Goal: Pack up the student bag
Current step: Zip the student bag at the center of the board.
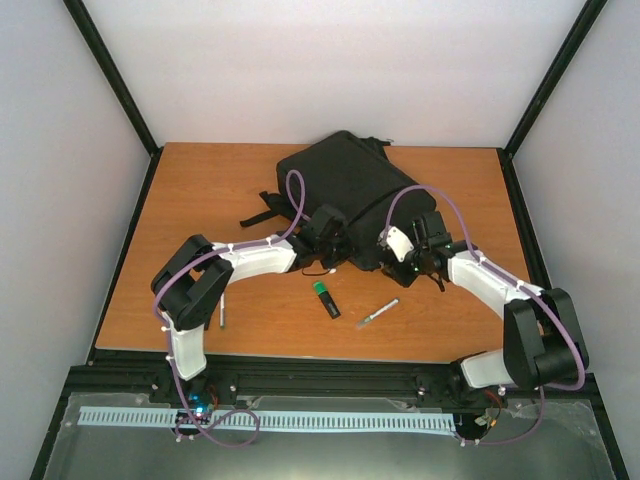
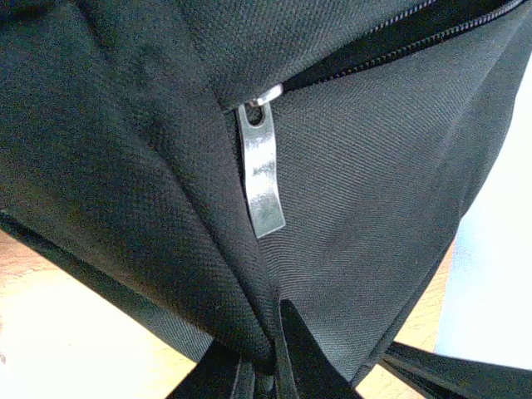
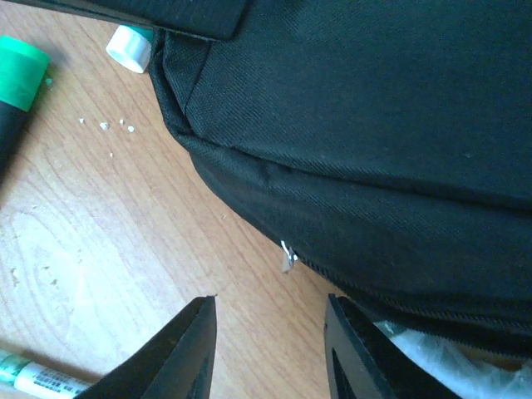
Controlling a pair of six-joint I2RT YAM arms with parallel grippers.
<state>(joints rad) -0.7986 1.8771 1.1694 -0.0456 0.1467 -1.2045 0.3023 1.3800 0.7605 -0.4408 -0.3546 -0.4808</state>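
Tabletop (image 1: 200, 200): left fingers (image 2: 303, 366) tight on student bag (image 1: 340, 185), right fingers (image 3: 179, 357) apart, pen label (image 3: 46, 381) unreadable

student bag (image 1: 340, 190): black woven cloth, matt. Up close the twill grain is coarse on one panel and finer on the next.
zip pull (image 2: 262, 179): bright polished metal with hard glare streaks.
zip teeth (image 2: 399, 40): black and dull.
counter (image 1: 200, 230): orange-brown wood grain, smooth with a faint sheen. It looks lightly scuffed in the right wrist view.
highlighter (image 1: 326, 299): smooth plastic, green cap on a black body, semi-gloss.
pen (image 1: 377, 314): pale smooth plastic.
right pincer (image 3: 270, 303): the fingers look like black matt plastic with clean edges.
arm shells (image 1: 255, 260): white, glossy and plastic-looking; the joints are matt black.
walls (image 1: 330, 70): flat matt white.
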